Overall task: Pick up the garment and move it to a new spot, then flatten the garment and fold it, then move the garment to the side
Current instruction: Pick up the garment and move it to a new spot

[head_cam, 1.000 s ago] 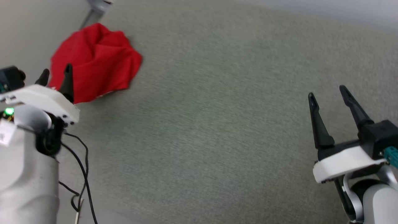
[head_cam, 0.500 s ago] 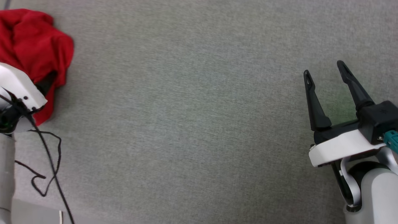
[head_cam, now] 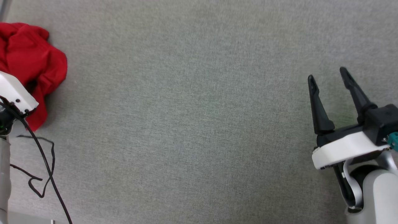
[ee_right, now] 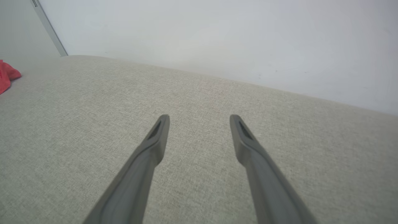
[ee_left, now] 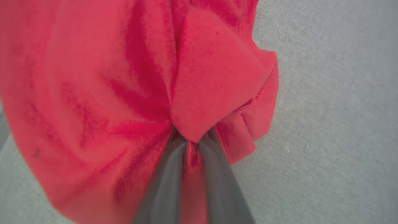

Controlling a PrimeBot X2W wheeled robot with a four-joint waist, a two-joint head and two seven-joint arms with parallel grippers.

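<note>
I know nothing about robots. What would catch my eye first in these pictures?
The bright red garment, crumpled at the far left of the grey fabric surface, stands out most. In the left wrist view, the left gripper is pinched shut on a fold of it. At the lower right of the head view, the right gripper hangs open over a bare part of the surface.

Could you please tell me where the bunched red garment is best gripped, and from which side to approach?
Pinch a raised fold at the near edge of the garment, coming in from the robot's left side with the left gripper. It lies bunched in a heap, so a protruding ridge fits between two thin fingers; that gripper is closed on such a fold.
</note>
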